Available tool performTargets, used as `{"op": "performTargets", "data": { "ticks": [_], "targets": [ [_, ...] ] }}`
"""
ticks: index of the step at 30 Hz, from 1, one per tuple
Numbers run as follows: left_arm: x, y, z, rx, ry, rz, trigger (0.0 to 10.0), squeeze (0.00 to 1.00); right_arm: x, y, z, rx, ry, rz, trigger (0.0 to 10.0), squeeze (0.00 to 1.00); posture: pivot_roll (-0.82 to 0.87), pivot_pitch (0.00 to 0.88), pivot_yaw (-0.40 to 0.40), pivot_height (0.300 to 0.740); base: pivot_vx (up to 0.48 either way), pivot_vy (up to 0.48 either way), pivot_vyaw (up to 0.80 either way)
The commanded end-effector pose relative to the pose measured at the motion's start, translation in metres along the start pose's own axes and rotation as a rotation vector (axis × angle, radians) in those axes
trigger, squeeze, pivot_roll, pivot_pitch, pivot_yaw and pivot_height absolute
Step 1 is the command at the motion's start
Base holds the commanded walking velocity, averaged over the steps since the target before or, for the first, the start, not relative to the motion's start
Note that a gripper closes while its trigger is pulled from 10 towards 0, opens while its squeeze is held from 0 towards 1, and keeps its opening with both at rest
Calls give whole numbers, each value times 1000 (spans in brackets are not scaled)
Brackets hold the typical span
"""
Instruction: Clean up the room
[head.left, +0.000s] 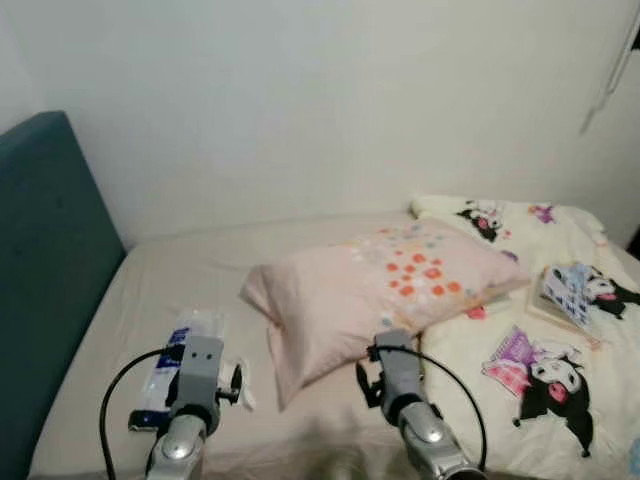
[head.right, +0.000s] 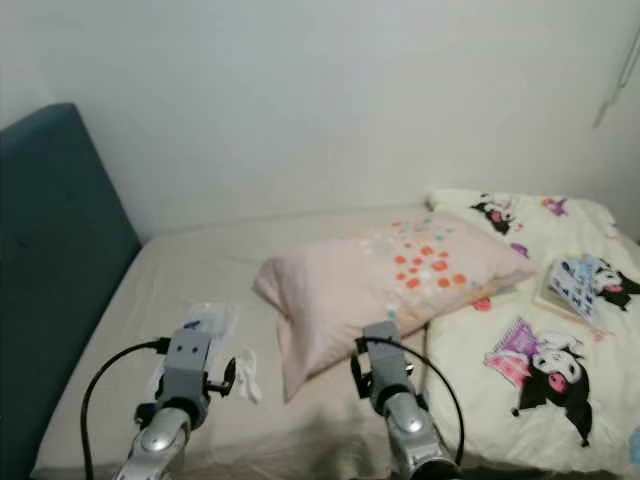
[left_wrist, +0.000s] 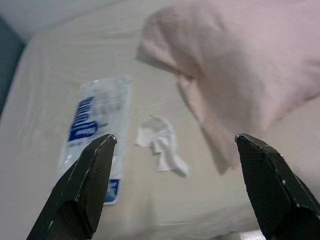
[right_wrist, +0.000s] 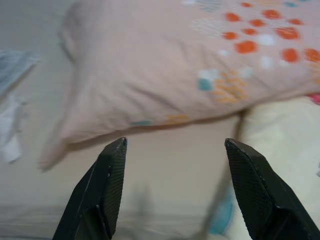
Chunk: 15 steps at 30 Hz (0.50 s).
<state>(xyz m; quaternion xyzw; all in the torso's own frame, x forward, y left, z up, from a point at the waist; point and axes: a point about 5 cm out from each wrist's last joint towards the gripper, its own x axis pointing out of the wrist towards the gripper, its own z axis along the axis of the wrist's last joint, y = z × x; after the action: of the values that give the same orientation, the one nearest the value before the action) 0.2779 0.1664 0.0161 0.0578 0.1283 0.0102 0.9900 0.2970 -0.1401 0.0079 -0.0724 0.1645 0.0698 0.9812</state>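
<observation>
— Both grippers hang well above the bed (head.left: 200, 265), jaws apart and holding nothing. What lies under the left gripper (left_wrist: 172, 145)?

— Just ahead of its fingers, a crumpled white tissue (left_wrist: 161, 148); beside that, a clear plastic packet (left_wrist: 95, 130) with blue print.

— And the right gripper (right_wrist: 175, 145)?

— It faces the lower edge of a pink pillow (right_wrist: 200, 75), with a cartoon-print blanket (head.left: 540, 340) off to its right, a book (head.left: 568, 292) lying on it.

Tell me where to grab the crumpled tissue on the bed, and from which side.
Pinch the raised crumpled middle of the tissue from straight above with the open left gripper. It lies loose on the flat sheet, apart from the plastic pack and the pillow, so a top-down pinch probably suits.
</observation>
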Motion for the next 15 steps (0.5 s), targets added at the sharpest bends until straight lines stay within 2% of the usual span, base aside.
{"op": "performTargets", "data": {
  "ticks": [1, 6, 15],
  "targets": [
    [0, 4, -3, 8, 23, 5, 10000, 0, 1, 9, 1, 9, 1, 22, 10000, 0, 2, 14, -1, 740, 0, 480, 0],
    [0, 0, -2, 40, 17, -19, 10000, 0, 1, 9, 1, 13, 2, 18, 10000, 0, 2, 15, 1, 740, 0, 0, 0],
    [0, 0, 3, 13, -21, -11, 10000, 0, 0, 11, -1, 13, 0, 25, 10000, 0, 5, 16, 0, 740, 0, 0, 0]
  ]
}}
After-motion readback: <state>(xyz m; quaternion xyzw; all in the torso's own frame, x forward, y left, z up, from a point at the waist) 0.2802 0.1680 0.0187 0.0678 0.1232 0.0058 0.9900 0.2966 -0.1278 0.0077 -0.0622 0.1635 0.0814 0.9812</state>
